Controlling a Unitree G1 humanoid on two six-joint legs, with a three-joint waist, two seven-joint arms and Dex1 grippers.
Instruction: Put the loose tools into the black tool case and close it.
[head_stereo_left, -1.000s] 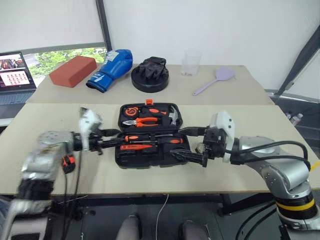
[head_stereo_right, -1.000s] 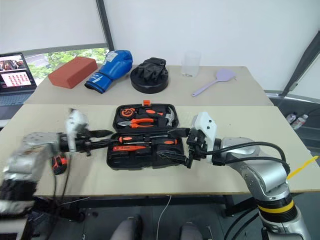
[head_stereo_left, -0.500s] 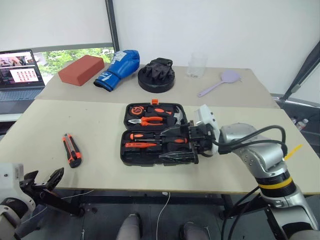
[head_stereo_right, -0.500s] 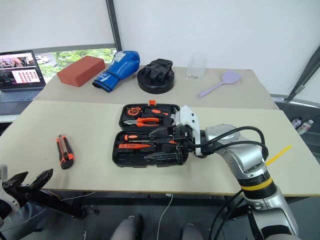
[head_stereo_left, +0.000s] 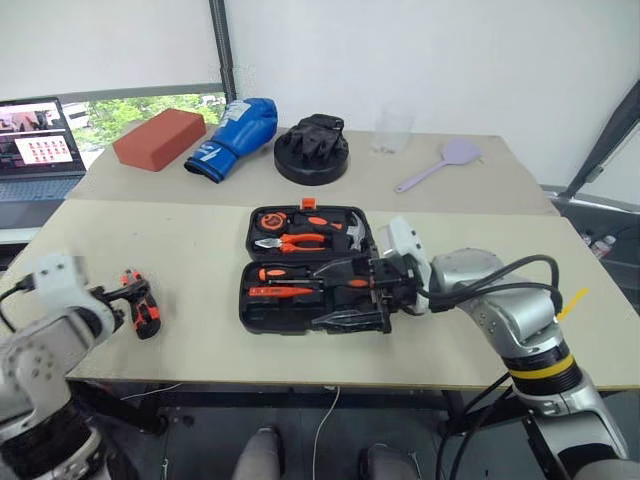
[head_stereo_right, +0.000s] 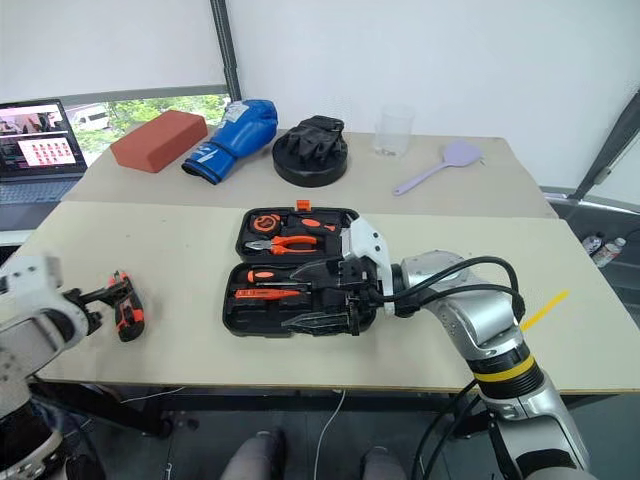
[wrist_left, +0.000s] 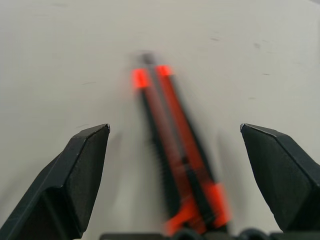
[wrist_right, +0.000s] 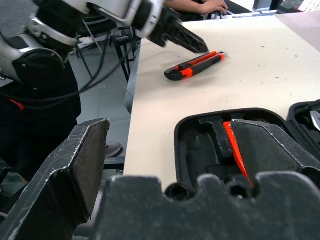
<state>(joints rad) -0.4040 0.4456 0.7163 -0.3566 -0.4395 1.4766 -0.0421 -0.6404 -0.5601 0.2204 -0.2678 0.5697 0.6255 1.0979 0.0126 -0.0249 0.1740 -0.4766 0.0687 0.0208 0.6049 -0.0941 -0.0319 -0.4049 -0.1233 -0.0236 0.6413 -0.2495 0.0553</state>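
Two beige tables (head_stereo_left: 200, 345) stand end to end in front of a white wall, and the black tool case (head_stereo_left: 305, 272) lies open near the middle of the nearer one, lid flat, orange latch on its far edge. Inside the case, the lid half farther from me holds orange-handled pliers (head_stereo_left: 288, 242), a hammer (head_stereo_left: 350, 232) and a small orange-and-black round tape measure (head_stereo_left: 268, 221). The half nearer me holds two orange-and-black screwdrivers (head_stereo_left: 300, 273) and a slim orange tester screwdriver (head_stereo_left: 272, 291).

To the left of the case, well apart from it, the orange-and-black utility knife (head_stereo_left: 141, 304) lies loose on the tabletop. My left gripper (head_stereo_left: 118, 292) sits low at the knife, fingers spread wide to either side of it, not gripping it; in the left wrist view the knife (wrist_left: 180, 165) lies between the two fingers.

My right gripper (head_stereo_left: 345, 293) hovers over the right end of the case's near half, fingers spread wide, holding nothing.

Beyond the case, on the far table, lie a red brick (head_stereo_left: 159, 138), a blue boxing glove (head_stereo_left: 228, 137), a round black disc with black gloves (head_stereo_left: 312, 150), a clear cup (head_stereo_left: 391, 131) and a lilac spatula (head_stereo_left: 440, 163). A laptop (head_stereo_left: 33, 147) stands open at the far left.
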